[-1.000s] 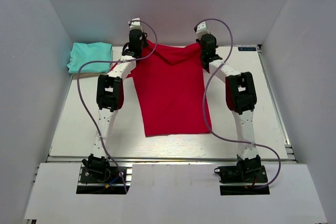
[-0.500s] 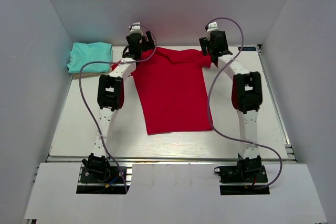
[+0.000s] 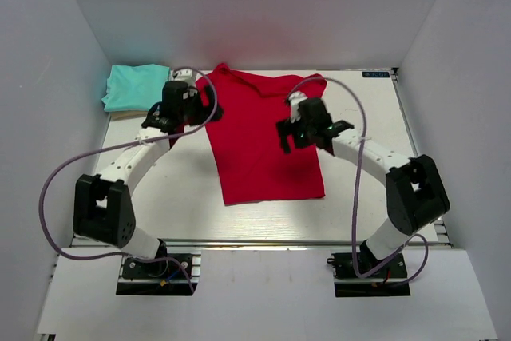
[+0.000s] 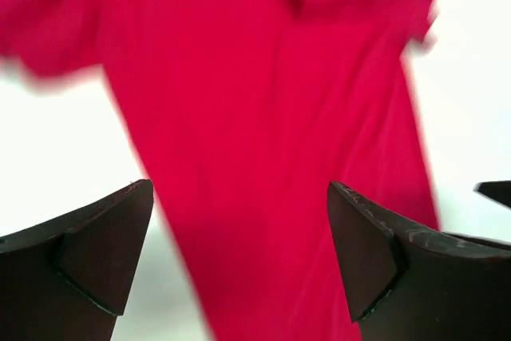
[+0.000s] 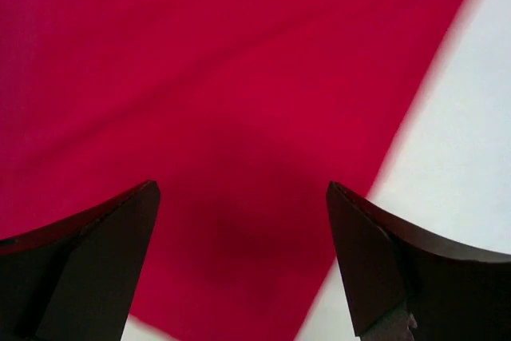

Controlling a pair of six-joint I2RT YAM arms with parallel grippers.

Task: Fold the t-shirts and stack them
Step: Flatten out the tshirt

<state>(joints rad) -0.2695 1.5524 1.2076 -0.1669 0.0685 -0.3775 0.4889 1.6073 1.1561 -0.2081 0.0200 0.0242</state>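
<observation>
The red t-shirt (image 3: 263,141) lies spread flat in the middle of the table, collar at the far end and hem toward me. The teal t-shirt (image 3: 136,85) sits folded at the far left corner. My left gripper (image 3: 198,108) hovers open over the red shirt's left sleeve edge; in the left wrist view its fingers (image 4: 96,253) stand wide apart above the red t-shirt (image 4: 271,117), holding nothing. Over the shirt's right side my right gripper (image 3: 299,129) is open too. Its fingers (image 5: 391,261) frame only red t-shirt (image 5: 239,93) and a strip of white table.
The white table (image 3: 375,189) is walled in by grey panels on the left, back and right. Each arm trails a purple cable (image 3: 56,189) in a loop beside it. Both arm bases stand at the near edge.
Both grippers went from shut on the red shirt's shoulders to open and let it go. Both arms swung back toward the near side, and the shirt now lies flat.
</observation>
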